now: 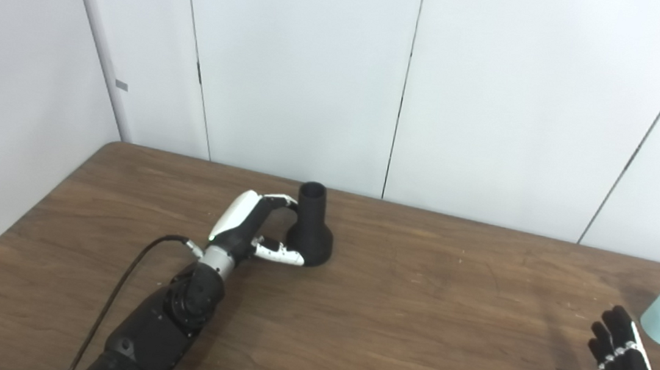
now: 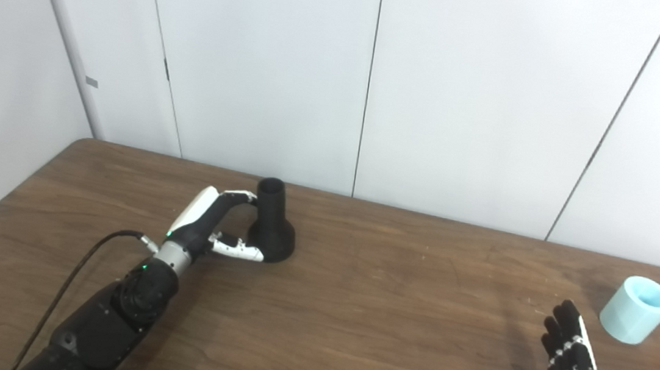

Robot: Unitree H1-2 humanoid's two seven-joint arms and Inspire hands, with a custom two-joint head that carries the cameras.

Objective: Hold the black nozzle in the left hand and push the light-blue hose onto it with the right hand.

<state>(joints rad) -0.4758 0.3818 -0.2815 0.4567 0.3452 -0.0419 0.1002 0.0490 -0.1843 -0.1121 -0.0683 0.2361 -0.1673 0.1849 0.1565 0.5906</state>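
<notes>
A dark brown wood-grain counter (image 1: 414, 316) stands against pale wall panels (image 1: 293, 71). Toward its far left side a black funnel-shaped plastic nozzle (image 1: 311, 227) stands upright on its wide base, narrow open neck pointing up. The left hand (image 1: 252, 226), white and black, reaches it from the left with its fingers (image 1: 282, 199) curved to the neck and the thumb low against the flared base; it looks to be touching the nozzle but not yet closed around it. A black cable (image 1: 123, 286) trails along that forearm. Well apart, near the counter's right edge, a short light-blue cylindrical hose piece (image 2: 636, 309) stands on end, open top up. The right hand (image 2: 572, 363), black with white trim, hovers just beside it, fingers extended and spread, holding nothing.
</notes>
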